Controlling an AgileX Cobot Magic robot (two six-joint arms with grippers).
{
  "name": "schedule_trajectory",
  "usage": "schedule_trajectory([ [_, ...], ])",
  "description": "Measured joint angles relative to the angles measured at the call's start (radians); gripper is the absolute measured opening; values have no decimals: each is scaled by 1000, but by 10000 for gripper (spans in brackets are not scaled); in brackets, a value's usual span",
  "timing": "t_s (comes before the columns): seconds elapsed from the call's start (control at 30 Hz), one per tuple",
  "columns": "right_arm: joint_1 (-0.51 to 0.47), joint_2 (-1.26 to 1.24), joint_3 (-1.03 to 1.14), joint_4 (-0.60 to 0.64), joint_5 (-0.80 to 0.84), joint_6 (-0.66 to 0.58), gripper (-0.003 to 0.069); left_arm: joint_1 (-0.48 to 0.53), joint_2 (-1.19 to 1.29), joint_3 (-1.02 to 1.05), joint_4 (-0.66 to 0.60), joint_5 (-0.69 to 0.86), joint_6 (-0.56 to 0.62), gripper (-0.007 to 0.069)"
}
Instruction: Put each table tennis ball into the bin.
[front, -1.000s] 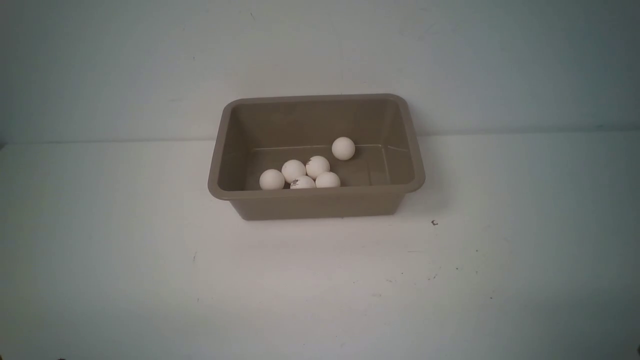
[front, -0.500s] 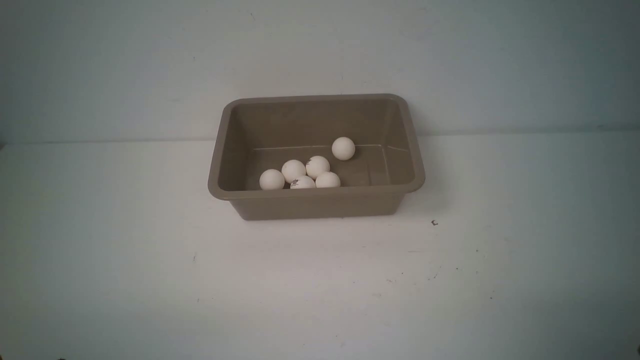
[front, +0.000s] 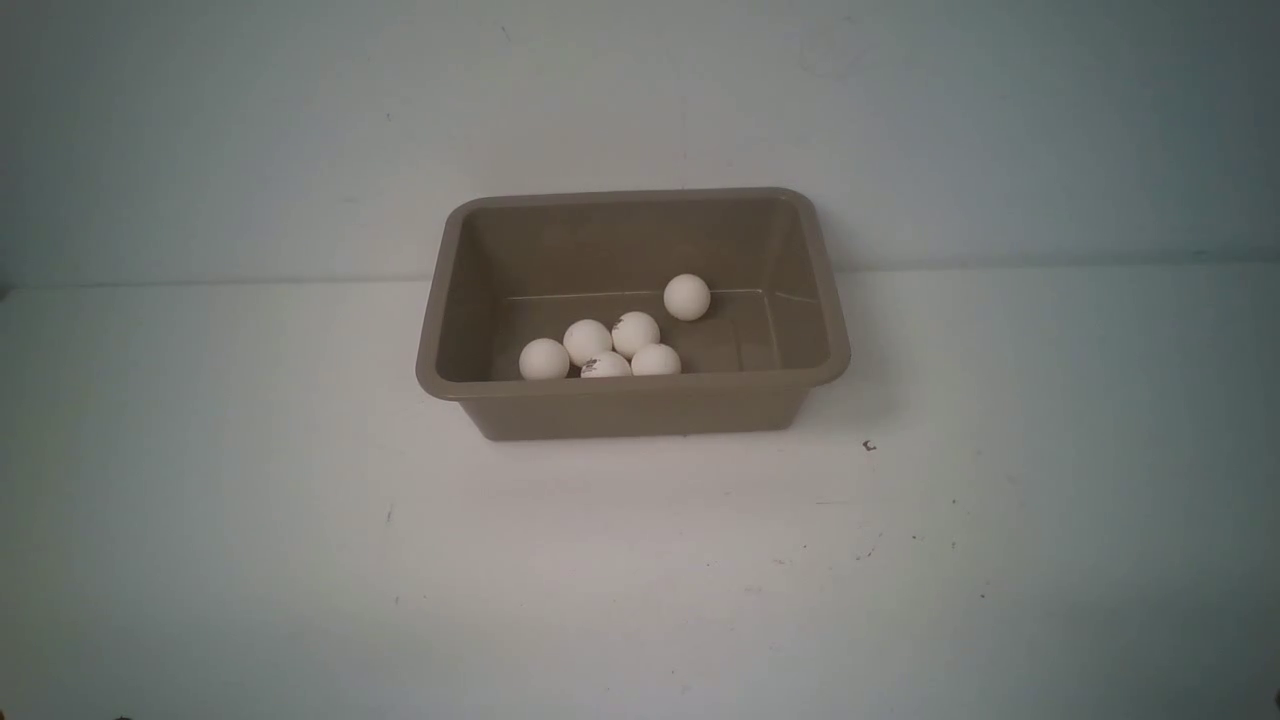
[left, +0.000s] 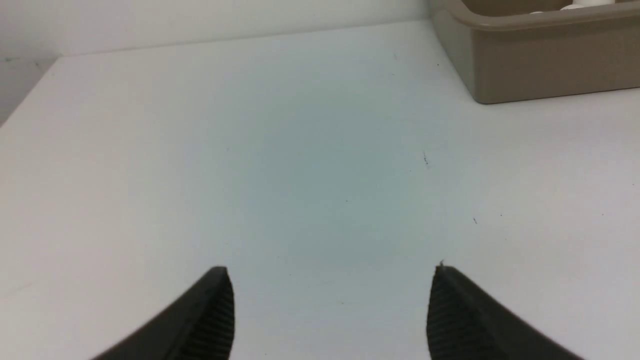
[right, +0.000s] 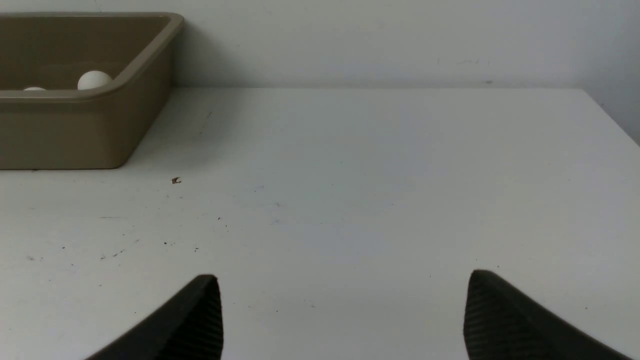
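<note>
Your white table (front: 640, 580) spreads wide and bare ahead of both grippers, ending at a pale wall, with its side edges showing far out beyond each gripper. The taupe bin (front: 630, 405) sits ahead of both, off toward the inner side of each, well apart from the fingertips. Inside it lie six table tennis balls (front: 587, 341): five clustered touching near the wall closest to you, one alone (front: 687, 297) farther back. No ball shows on the table, so the task looks finished. Your left gripper (left: 330, 300) has its jaws spread apart with nothing between them, low over bare tabletop; your right gripper (right: 342, 305) stands spread wider, also empty. The likeliest trouble now is a careless sweep inward catching the bin's out-turned rim and tipping or sliding it, spilling the light balls. You have generous open room straight ahead and outward; only the inward path is blocked.
</note>
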Motion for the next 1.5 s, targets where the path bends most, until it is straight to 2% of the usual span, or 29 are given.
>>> schedule_trajectory([
  [0.13,0,0,0,0,0,0,589,4,0,0,0,0,0,468],
  [0.37,0,0,0,0,0,0,589,67,0,0,-1,0,0,468],
  [1.5,0,0,0,1,-1,-9,589,69,0,0,-1,0,0,468],
])
